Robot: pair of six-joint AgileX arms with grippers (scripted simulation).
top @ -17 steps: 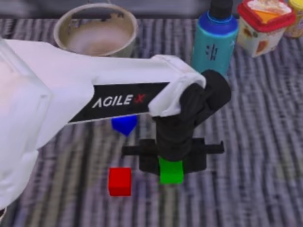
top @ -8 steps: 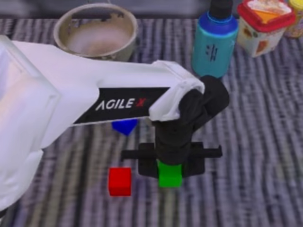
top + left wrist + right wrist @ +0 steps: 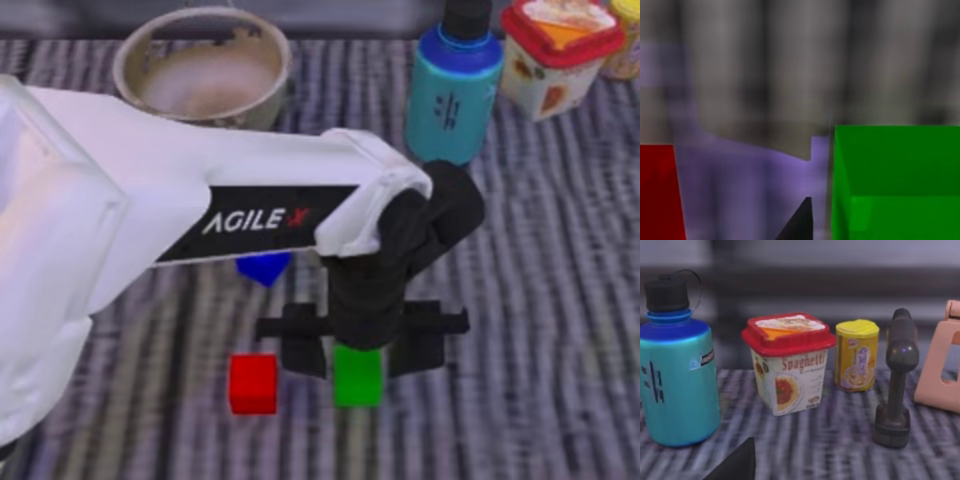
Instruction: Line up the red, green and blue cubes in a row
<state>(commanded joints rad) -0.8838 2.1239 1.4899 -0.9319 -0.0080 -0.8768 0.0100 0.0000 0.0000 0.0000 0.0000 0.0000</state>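
Note:
The green cube point(image 3: 357, 376) rests on the striped cloth, with the red cube point(image 3: 252, 383) a short gap to its left in roughly the same line. My left gripper point(image 3: 360, 358) hangs over the green cube, open, one finger point(image 3: 303, 350) on each side and both apart from the cube. The blue cube point(image 3: 262, 266) lies farther back, partly hidden under my left arm. In the left wrist view the green cube point(image 3: 895, 180) fills one side and the red cube point(image 3: 657, 192) shows at the edge. My right gripper point(image 3: 740, 462) is outside the top view, facing the back right objects.
A round bowl point(image 3: 203, 65) stands at the back left. A teal bottle point(image 3: 455, 85), a red-lidded spaghetti tub point(image 3: 560, 55) and a yellow can point(image 3: 625, 35) stand at the back right. The right wrist view also shows a dark power drill and a pink object point(image 3: 940, 370).
My left gripper lowered the green cube onto the cloth beside the red cube, then its fingers spread apart and let the cube go.

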